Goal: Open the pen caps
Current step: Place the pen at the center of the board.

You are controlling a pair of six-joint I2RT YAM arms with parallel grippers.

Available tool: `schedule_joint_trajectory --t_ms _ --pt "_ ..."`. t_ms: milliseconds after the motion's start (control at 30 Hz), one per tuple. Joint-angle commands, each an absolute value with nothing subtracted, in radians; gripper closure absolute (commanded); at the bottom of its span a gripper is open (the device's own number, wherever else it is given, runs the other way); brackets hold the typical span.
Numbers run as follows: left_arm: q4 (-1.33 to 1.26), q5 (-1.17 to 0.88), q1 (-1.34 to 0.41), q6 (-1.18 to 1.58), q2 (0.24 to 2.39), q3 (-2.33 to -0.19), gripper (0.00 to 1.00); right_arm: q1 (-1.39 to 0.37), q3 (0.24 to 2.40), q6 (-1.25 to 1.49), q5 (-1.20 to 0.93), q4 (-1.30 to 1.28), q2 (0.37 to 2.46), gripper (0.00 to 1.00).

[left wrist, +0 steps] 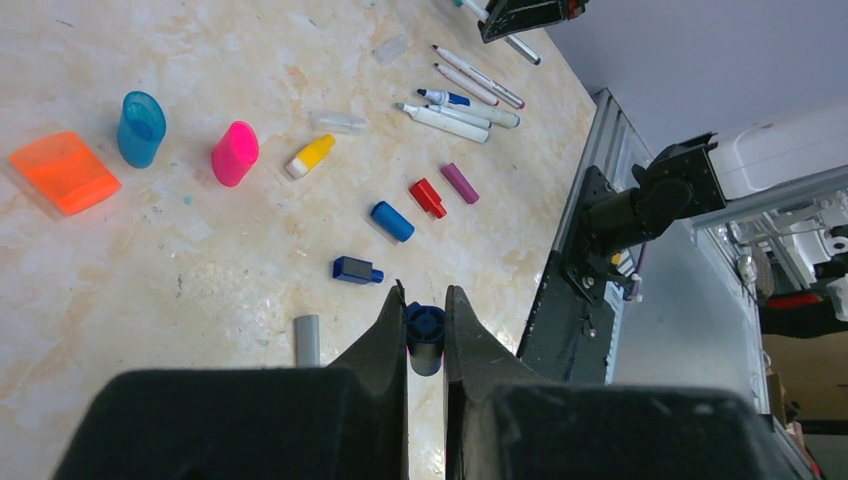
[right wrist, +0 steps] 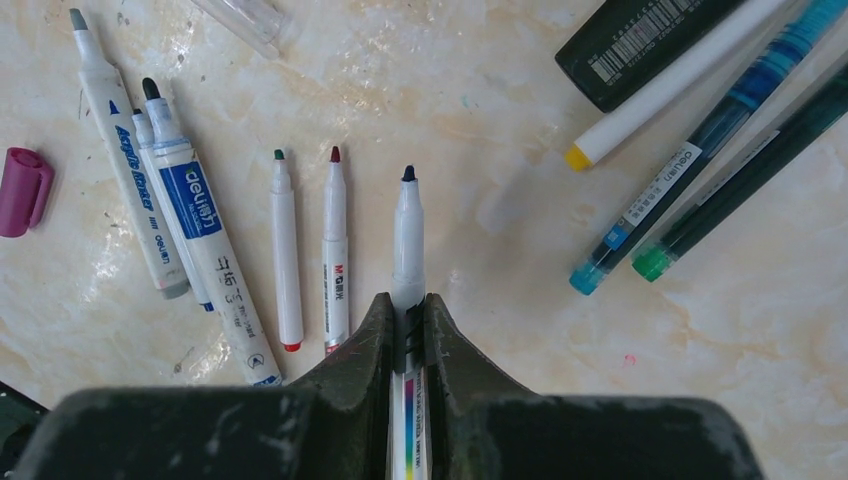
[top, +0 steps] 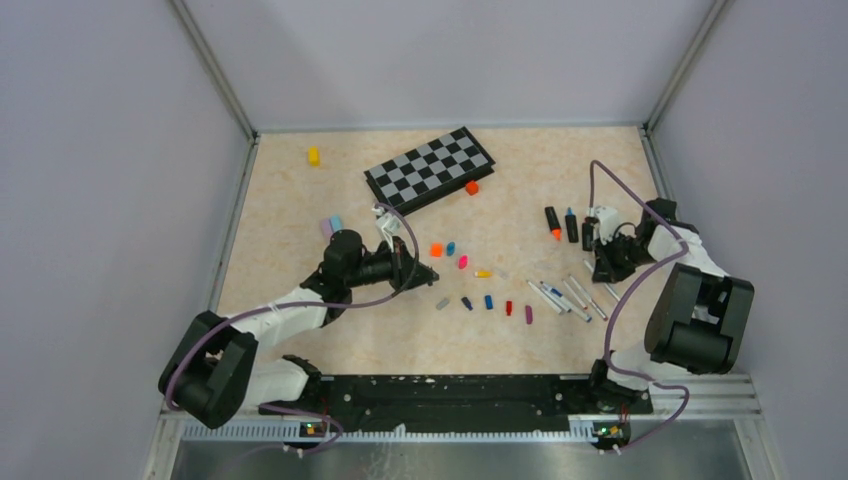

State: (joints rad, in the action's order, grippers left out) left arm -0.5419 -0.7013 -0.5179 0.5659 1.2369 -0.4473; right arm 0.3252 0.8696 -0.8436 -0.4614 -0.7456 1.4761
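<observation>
Beige marbled table, top view: my left gripper sits left of centre, nose toward the loose caps strewn mid-frame. My right gripper hangs at right, above the bare pens. Jaw state is too small to read here. Chessboard lies at the top, clear of the work.

Left wrist view: fingers clenched on a dark blue cap, pinched between the tips at lower centre and lifted off the surface. Grey, navy, blue, red and purple caps lie just beyond the tips; orange, light blue, pink and yellow ones at upper left.

Right wrist view: jaws clamped on a white pen, its dark tip bare and pointing up the frame. Five uncapped pens lie to its left, a purple cap at the left edge. Capped pens slant across the upper right, well apart from my fingertips.

Judgement: cap and pen are parted, so this pen is done. Next: drop the cap among the loose ones, lay the pen beside the bare ones, then reach upper right for a capped pen, gripping barrel and cap separately.
</observation>
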Motion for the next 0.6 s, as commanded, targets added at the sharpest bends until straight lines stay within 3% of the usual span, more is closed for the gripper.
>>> schedule_joint_trajectory --t_ms 0,567 --pt "-0.542 -0.685 -0.515 0.491 1.209 -0.467 1.00 0.336 0.890 -0.828 -0.487 -0.728 1.489 0.92" --pt "-0.536 -0.716 -0.539 0.532 1.199 -0.482 1.00 0.336 0.881 -0.795 -0.496 -0.718 1.511 0.75"
